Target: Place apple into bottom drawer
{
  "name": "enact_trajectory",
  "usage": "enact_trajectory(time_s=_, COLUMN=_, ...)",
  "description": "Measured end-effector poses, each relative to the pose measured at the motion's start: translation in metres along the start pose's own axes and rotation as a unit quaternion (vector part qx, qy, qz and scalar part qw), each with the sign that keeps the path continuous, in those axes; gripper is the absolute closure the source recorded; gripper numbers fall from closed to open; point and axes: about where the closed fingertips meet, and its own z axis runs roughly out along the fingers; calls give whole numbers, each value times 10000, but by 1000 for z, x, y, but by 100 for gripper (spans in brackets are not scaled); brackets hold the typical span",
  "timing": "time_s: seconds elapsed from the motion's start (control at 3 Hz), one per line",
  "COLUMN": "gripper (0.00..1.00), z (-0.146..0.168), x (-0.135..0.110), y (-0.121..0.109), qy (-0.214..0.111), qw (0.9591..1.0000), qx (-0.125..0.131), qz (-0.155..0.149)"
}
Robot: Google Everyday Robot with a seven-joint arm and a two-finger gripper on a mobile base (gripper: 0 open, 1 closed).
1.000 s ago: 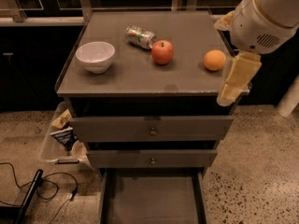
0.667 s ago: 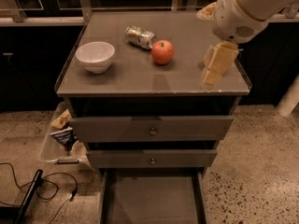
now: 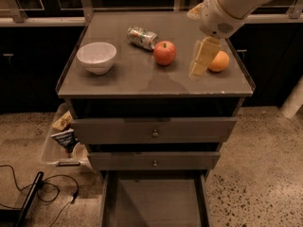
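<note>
- The apple point(image 3: 164, 53), red with a yellowish patch, sits on the grey cabinet top point(image 3: 142, 82), near the middle and towards the back. Nothing is touching it.
- The robot's gripper point(image 3: 198, 72) hangs from a bulky white arm, well above the top between the apple and an orange point(image 3: 219, 61). It carries nothing, and it is wide open.
- It looks placed to reach the apple from the right, so the pick-up is not yet done.
- The bottom drawer point(image 3: 154, 200) stands pulled out at floor level, its flat grey floor bare, ready to receive the fruit.
- A crushed can point(image 3: 143, 37) lies on its side just behind the apple. A white bowl point(image 3: 97, 57) stands well apart to the left.
- The room is dim, with a speckled floor point(image 3: 255, 174). A bin of snack packets point(image 3: 61, 136) sits left of the cabinet.
</note>
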Motion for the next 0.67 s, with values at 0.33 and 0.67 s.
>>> enact_trajectory(time_s=0.33, gripper=0, z=24, x=-4, y=-22, qy=-137, qw=9997, qx=167, qz=-107)
enact_trajectory(time_s=0.67, gripper=0, z=53, x=-10, y=-56, qy=-545, qw=9981, qx=293, qz=-57)
